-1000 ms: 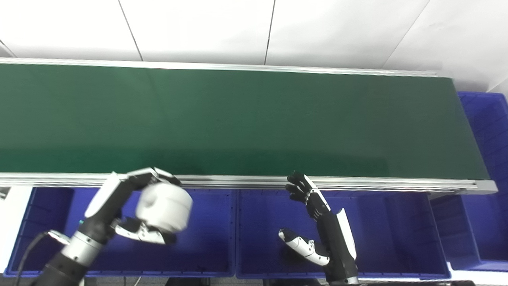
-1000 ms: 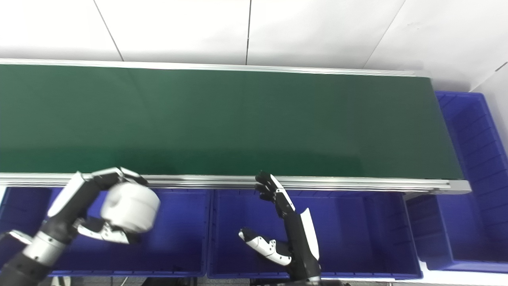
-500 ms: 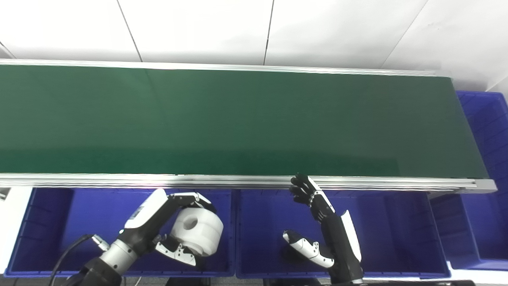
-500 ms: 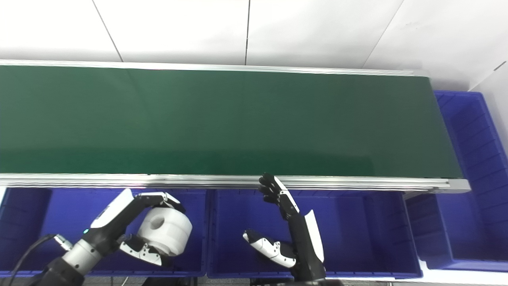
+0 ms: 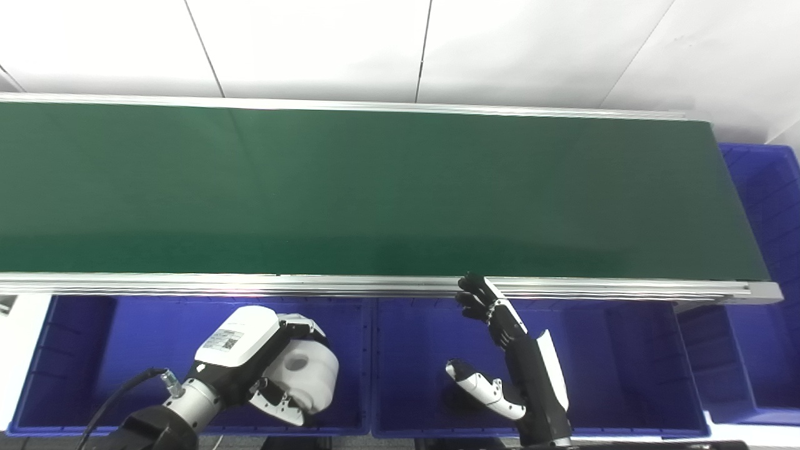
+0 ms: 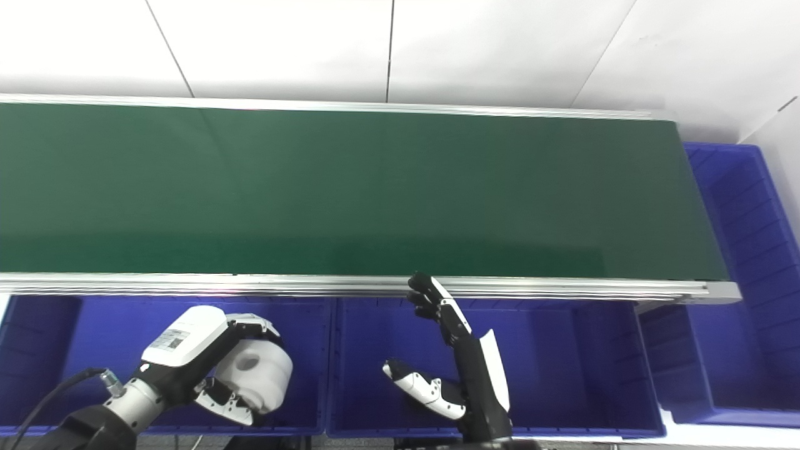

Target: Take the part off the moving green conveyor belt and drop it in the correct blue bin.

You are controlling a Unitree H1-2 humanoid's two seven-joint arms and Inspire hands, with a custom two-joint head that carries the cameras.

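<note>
A white cylindrical part (image 5: 309,373) with a hole in its face is held by my left hand (image 5: 253,359), which is shut on it over the leftmost blue bin (image 5: 87,350), near that bin's right end. The same part (image 6: 259,373) shows in the right eye view under my left hand (image 6: 200,359). My right hand (image 5: 506,350) hangs open over the middle blue bin (image 5: 625,362), fingers pointing up toward the belt's near rail, thumb spread to the left, holding nothing. The green conveyor belt (image 5: 400,187) carries no part.
An aluminium rail (image 5: 375,284) edges the belt's near side, just above the bins. A third blue bin (image 5: 765,206) stands past the belt's right end. A black cable (image 5: 109,400) trails from my left wrist. White wall panels lie behind the belt.
My left hand has carried the white part down from the belt's near rail into the space over the leftmost bin, and has rolled over the part. My right hand has barely moved.
</note>
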